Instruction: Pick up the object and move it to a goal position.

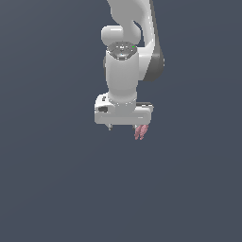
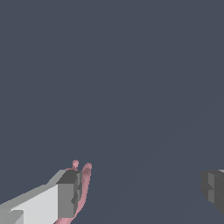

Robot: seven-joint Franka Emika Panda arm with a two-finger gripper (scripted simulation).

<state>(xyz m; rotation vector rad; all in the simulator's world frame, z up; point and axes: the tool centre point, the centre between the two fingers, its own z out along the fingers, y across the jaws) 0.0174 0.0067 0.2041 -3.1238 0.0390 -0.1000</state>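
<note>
I have the gripper (image 1: 124, 126) at mid-frame in the exterior view with its fingers spread wide. The pink object (image 1: 140, 132) lies against one finger (image 2: 69, 192) only, so I judge it off-centre and not pinched.

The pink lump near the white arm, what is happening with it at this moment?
A white Panda arm points its gripper downward. The pink bumpy object sits against one of the fingers, on that finger's outer side. The other finger is far from it, so the fingers are open wide and do not clamp the object. The frames do not show whether it rests on the ground.
</note>
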